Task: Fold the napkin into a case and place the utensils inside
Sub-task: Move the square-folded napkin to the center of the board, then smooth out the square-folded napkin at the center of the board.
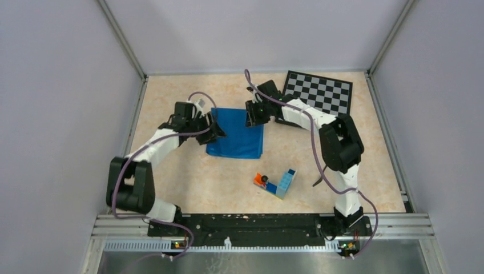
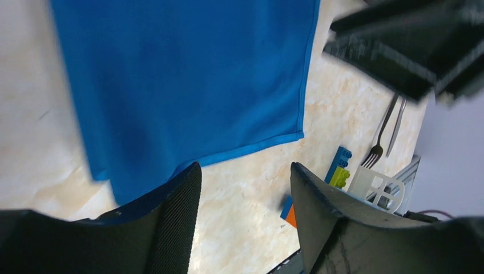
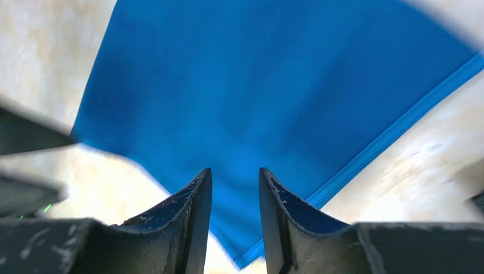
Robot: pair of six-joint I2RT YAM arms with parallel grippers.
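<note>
The bright blue napkin (image 1: 235, 134) lies flat on the table between the two grippers. My left gripper (image 1: 216, 132) is open and empty at the napkin's left edge; in the left wrist view (image 2: 245, 171) bare table shows between its fingers and the napkin (image 2: 188, 74) lies just beyond. My right gripper (image 1: 253, 117) is open at the napkin's far right corner; in the right wrist view (image 3: 235, 174) it hovers over the cloth (image 3: 274, 85) near a corner. The fork (image 2: 381, 140) and the knife (image 2: 395, 128) lie side by side by the right arm's base, apart from the napkin.
A toy-brick block (image 1: 283, 182) with an orange piece (image 1: 261, 180) lies in front of the napkin, also in the left wrist view (image 2: 341, 168). A chessboard (image 1: 319, 91) lies at the back right. Walls enclose the table on three sides.
</note>
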